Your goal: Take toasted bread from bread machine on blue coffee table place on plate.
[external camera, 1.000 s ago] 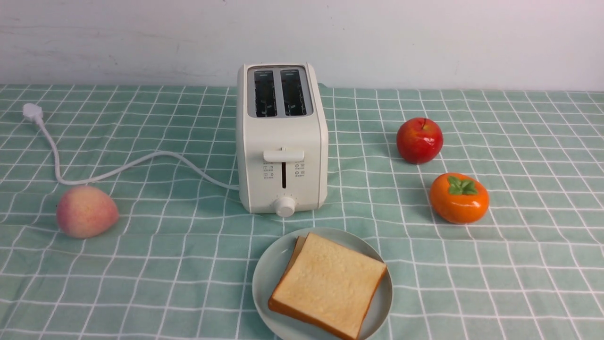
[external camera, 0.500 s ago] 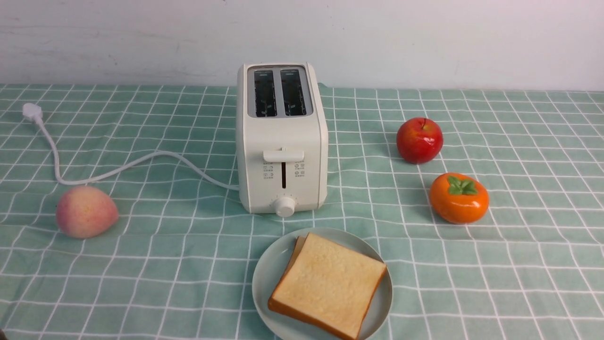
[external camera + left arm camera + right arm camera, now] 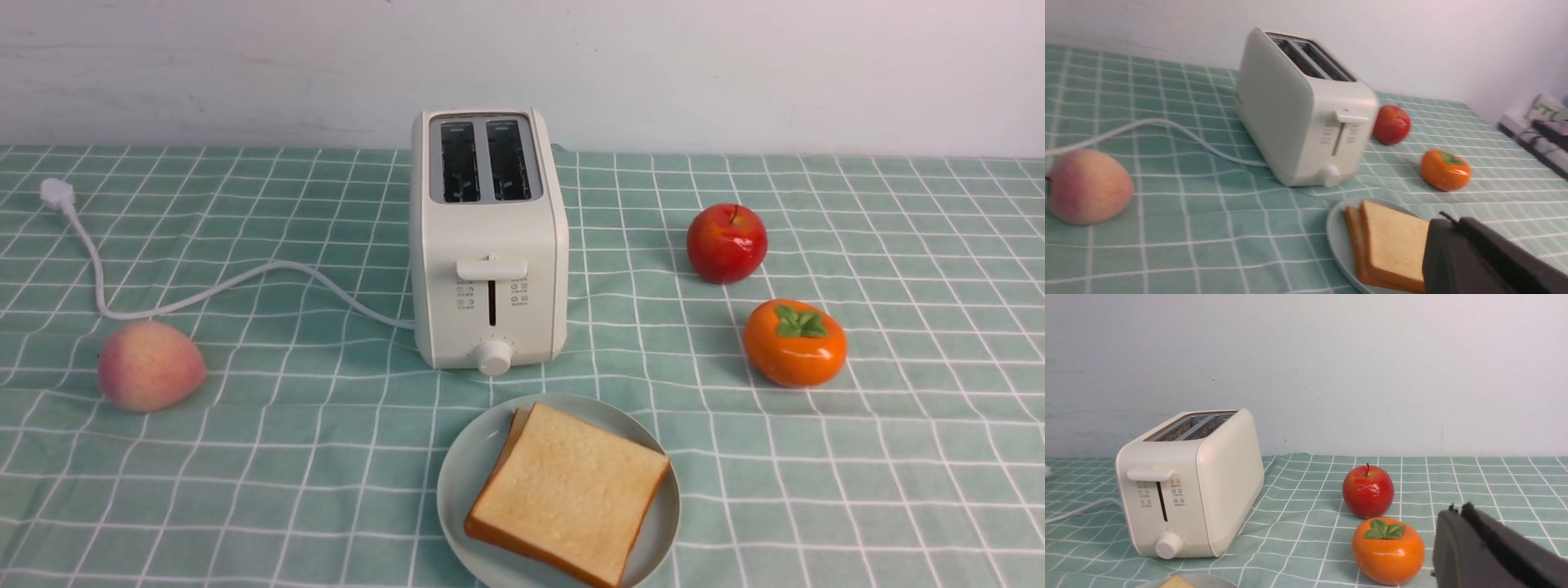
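- Toast first: from the front, you see the toasted bread [image 3: 567, 493], two slices stacked flat on the plate [image 3: 465, 465], near you and a bit right of the middle.
- You see the bread machine [image 3: 488, 245] standing just behind the plate, farther away, on the blue coffee table [image 3: 898, 457]. Both of its slots on top look dark.
- Its white cord [image 3: 204, 290] runs off to the left and ends in a plug [image 3: 57, 194] at the far left.
- You see a peach [image 3: 150, 365] on the left, and an apple [image 3: 726, 242] and a persimmon [image 3: 794, 342] on the right. No arm shows in this view.
- From the left wrist, you see the left gripper [image 3: 1453, 224] as a dark shape over the near edge of the plate. Its fingers are pressed together and hold nothing.
- The bread stack [image 3: 1388, 245] lies just beside it, and this picture is a bit blurry.
- From the right wrist, you see the right gripper [image 3: 1457, 510] near the persimmon [image 3: 1387, 550], with the apple [image 3: 1368, 491] behind. Its fingers are squeezed together on nothing too.
- You only see a corner of the bread [image 3: 1175, 582] on the plate's rim [image 3: 1216, 580] here.
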Robot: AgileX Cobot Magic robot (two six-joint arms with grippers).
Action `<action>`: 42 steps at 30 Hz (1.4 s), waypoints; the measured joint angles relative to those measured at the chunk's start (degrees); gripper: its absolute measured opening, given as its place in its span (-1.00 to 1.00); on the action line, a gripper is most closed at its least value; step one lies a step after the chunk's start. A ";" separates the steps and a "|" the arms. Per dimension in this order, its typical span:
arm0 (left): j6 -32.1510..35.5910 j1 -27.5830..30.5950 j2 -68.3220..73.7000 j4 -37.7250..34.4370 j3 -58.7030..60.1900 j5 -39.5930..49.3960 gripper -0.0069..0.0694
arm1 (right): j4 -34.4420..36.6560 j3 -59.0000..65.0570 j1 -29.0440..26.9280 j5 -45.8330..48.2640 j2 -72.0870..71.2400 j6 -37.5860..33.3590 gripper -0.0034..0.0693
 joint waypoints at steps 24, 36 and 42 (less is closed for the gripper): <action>8.55 15.64 -3.89 -4.27 24.41 -7.88 -0.82 | 0.00 0.00 0.00 -0.05 0.00 0.00 -0.86; 8.74 23.68 -3.89 -4.16 24.41 -8.18 -0.80 | 0.00 0.00 0.00 -0.05 0.00 0.00 -0.84; 8.74 23.72 -3.89 -4.16 24.41 -8.18 -0.77 | 0.00 0.00 -3.39 0.61 -2.15 0.00 -0.84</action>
